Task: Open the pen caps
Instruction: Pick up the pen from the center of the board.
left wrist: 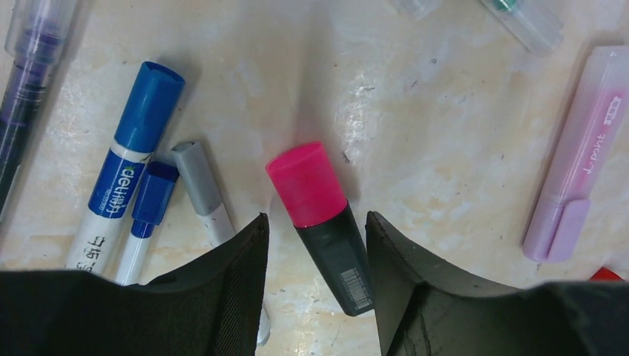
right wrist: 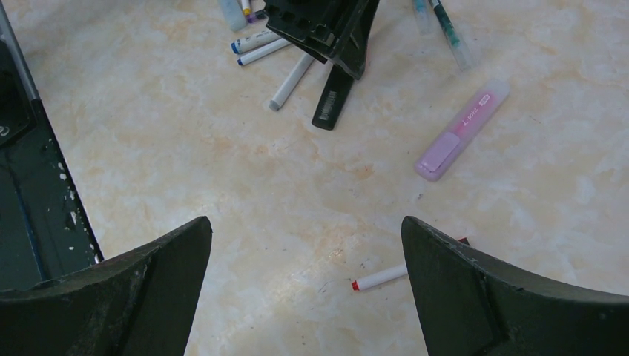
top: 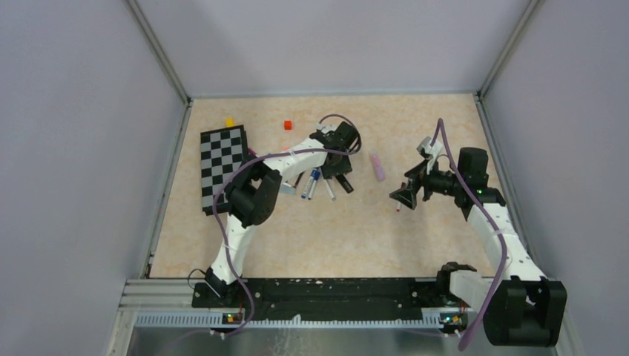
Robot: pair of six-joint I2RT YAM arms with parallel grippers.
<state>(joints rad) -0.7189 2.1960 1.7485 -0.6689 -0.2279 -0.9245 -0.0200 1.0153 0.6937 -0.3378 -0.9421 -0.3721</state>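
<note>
A black highlighter (left wrist: pixel 343 259) with a pink cap (left wrist: pixel 305 184) lies on the table between the fingers of my left gripper (left wrist: pixel 315 219). The gripper is open: its right finger is close against the barrel and its left finger stands apart from it. To the left lie a blue-capped white marker (left wrist: pixel 148 107), a thinner blue-capped pen (left wrist: pixel 154 194) and a grey-capped pen (left wrist: pixel 194 176). My right gripper (right wrist: pixel 305 222) hangs wide open above a white pen with a red end (right wrist: pixel 378 278), which its right finger partly hides. From above, the left gripper (top: pixel 340 169) is over the pen cluster and the right gripper (top: pixel 406 194) is off to the right.
A lilac highlighter (top: pixel 377 167) lies between the two grippers. A purple pen (left wrist: pixel 30 74) and a green-tipped clear pen (left wrist: pixel 519 15) sit at the edges of the cluster. A checkerboard (top: pixel 222 167), a yellow cube (top: pixel 229 122) and a red cube (top: pixel 288 124) are at the back left.
</note>
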